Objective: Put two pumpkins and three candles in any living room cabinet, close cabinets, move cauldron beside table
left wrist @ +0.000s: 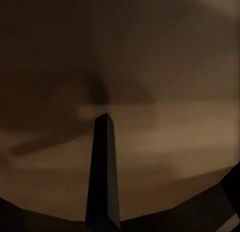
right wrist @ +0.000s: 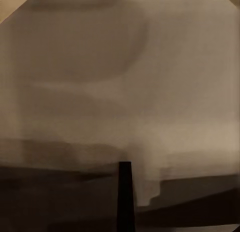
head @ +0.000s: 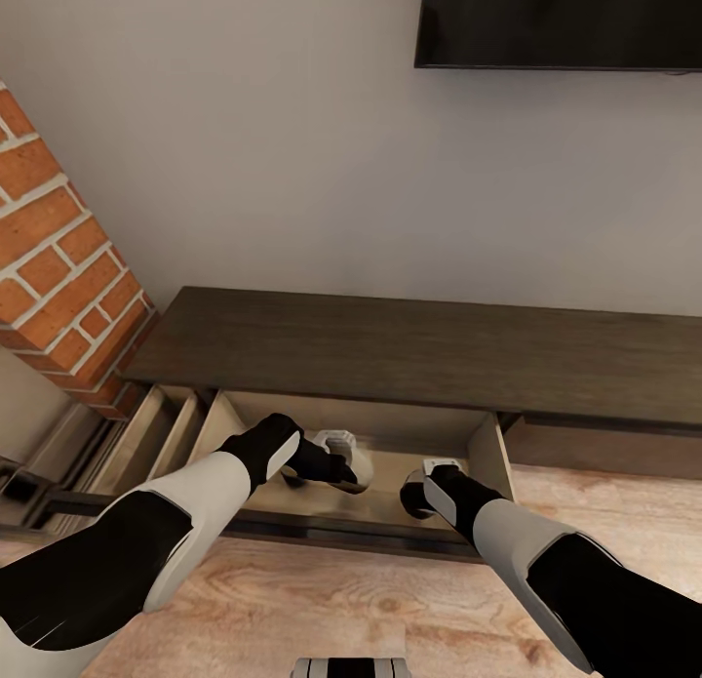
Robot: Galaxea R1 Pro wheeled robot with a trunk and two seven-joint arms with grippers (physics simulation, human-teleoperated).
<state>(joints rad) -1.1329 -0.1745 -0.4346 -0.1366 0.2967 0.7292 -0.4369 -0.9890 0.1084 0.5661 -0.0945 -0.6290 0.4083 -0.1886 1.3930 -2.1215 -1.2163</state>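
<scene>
Near edge, head view: wooden floor (head: 322, 600), and a white-and-black piece of the robot's own body cut off by the frame bottom.

Both forearms reach down into the open drawer (head: 390, 434) of the cabinet (head: 419, 351); pale drawer interior, dark front panel below the wrists.

Left gripper (head: 356, 468) and right gripper (head: 421, 488) sit low in the drawer, their fingers mostly hidden behind the wrists. Whether either is spread or clenched: cannot tell. Anything held between the fingers is not discernible.

Left wrist view: one dark finger (left wrist: 103, 177) against blurred tan drawer surfaces, shadowed; a second finger is barely cut in at the frame corner. Right wrist view: one narrow dark finger (right wrist: 125, 194) against a pale, washed-out panel and a dark band. Neither close view resolves any object.

A second drawer (head: 161, 429) stands open just to the left of the first.

Farther: cabinet top bare, brick column (head: 58, 268) at left, grey wall, and a dark television (head: 561, 19) cut off at the top edge.
</scene>
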